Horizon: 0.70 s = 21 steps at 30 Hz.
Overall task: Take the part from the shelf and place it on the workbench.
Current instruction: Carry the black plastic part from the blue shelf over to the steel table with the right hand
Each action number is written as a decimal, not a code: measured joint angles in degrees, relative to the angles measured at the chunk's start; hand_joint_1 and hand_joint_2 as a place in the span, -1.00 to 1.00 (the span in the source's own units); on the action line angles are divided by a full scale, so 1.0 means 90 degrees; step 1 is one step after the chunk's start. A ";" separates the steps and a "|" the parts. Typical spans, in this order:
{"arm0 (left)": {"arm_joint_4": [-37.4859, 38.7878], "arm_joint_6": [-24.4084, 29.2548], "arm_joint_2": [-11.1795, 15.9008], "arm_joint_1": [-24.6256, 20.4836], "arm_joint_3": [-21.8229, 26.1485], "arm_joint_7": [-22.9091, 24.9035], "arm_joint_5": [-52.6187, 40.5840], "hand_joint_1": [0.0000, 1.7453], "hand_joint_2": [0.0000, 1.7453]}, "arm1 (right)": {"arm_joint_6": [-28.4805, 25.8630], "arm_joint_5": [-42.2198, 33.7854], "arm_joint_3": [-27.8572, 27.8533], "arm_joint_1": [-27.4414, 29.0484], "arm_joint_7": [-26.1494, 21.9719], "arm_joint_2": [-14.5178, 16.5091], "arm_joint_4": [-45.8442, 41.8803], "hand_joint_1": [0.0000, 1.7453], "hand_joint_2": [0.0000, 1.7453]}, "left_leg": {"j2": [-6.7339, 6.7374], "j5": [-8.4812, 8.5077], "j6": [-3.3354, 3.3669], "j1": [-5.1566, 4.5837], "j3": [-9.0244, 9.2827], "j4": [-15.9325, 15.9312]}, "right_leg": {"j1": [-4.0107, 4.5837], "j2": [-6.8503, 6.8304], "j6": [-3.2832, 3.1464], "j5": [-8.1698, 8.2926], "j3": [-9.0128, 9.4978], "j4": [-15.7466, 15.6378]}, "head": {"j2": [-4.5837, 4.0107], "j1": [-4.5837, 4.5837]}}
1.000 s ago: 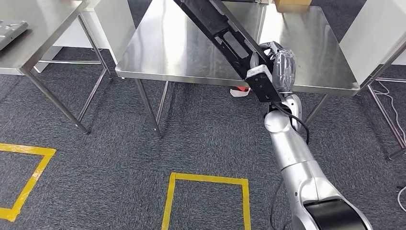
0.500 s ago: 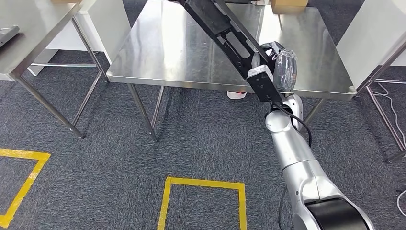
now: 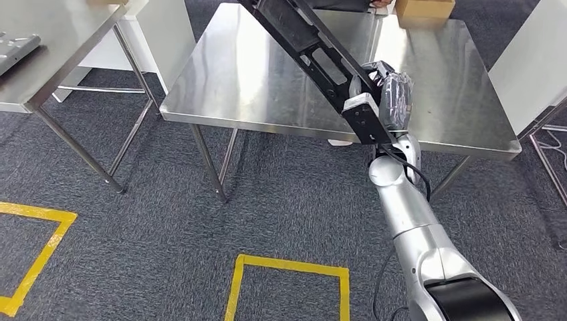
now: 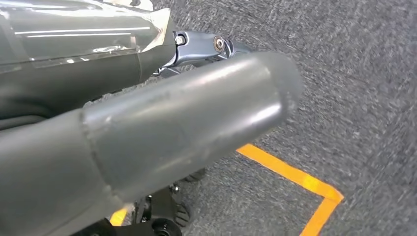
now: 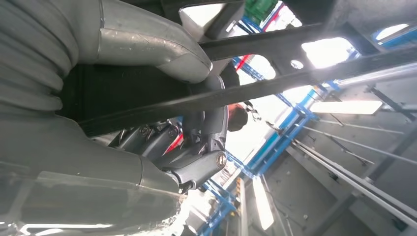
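Part (image 3: 314,53): a long black metal frame with cutouts, slanting from the top centre of the head view down to mid-right, where my right hand (image 3: 391,97) grasps its lower end, fingers wrapped around a bar. It hangs in the air above the workbench (image 3: 234,80), a shiny steel table filling the upper middle of the frame. A second steel table (image 3: 60,40) sits at upper left. Grey carpet with yellow floor tape (image 3: 287,267) fills the lower half. A cardboard box (image 3: 424,8) rests at the bench's far edge, top right. My left hand (image 4: 147,137) hangs over the carpet, holding nothing; whether its fingers are spread or curled I cannot tell. Judging by this, the pickup is done; lowering and letting go remain.
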 joint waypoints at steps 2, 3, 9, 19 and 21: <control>0.0000 0.0002 0.0004 0.0003 0.0000 -0.0001 -0.0008 -1.00 -1.00 | -0.0002 0.0007 0.0013 0.0006 0.0009 0.0002 -0.0008 1.00 1.00 | 0.0001 -0.0033 -0.0057 0.0001 0.0005 0.0032 | 0.0026 -0.0003 -0.0201 -0.0001 0.0050 0.0002 | 0.0000 -0.0013; 0.0001 0.0002 0.0003 0.0005 0.0000 -0.0001 -0.0012 -1.00 -1.00 | -0.0003 0.0011 0.0016 0.0009 0.0013 0.0002 -0.0018 1.00 1.00 | 0.0015 -0.0054 -0.0078 0.0012 -0.0007 0.0080 | 0.0012 0.0002 -0.0250 0.0021 0.0079 -0.0008 | 0.0000 -0.0024; 0.0002 0.0006 0.0013 0.0005 0.0000 -0.0001 -0.0036 -1.00 -1.00 | -0.0004 0.0020 0.0021 -0.0001 0.0029 0.0002 -0.0058 1.00 1.00 | 0.0133 -0.0592 -0.0209 0.0058 -0.1065 0.1751 | 0.0030 0.0010 -0.0453 -0.0122 0.0312 -0.0034 | 0.0000 -0.0061; 0.0002 -0.0004 0.0053 0.0011 0.0002 -0.0002 -0.0043 -1.00 -1.00 | -0.0014 0.0126 0.0030 -0.0043 0.0085 -0.0013 -0.0080 1.00 1.00 | 0.0133 0.0307 0.0143 -0.0071 -0.0293 -0.0068 | 0.0124 0.0016 -0.0213 -0.0387 0.0586 0.0082 | 0.0001 -0.0055; 0.0002 -0.0004 0.0055 0.0004 0.0002 -0.0001 -0.0049 -1.00 -1.00 | -0.0025 0.0171 0.0037 -0.0093 0.0114 -0.0020 -0.0084 1.00 1.00 | 0.0124 0.0294 0.0196 -0.0050 -0.0202 -0.0102 | 0.0107 0.0018 -0.0196 -0.0545 0.0320 0.0554 | 0.0001 -0.0044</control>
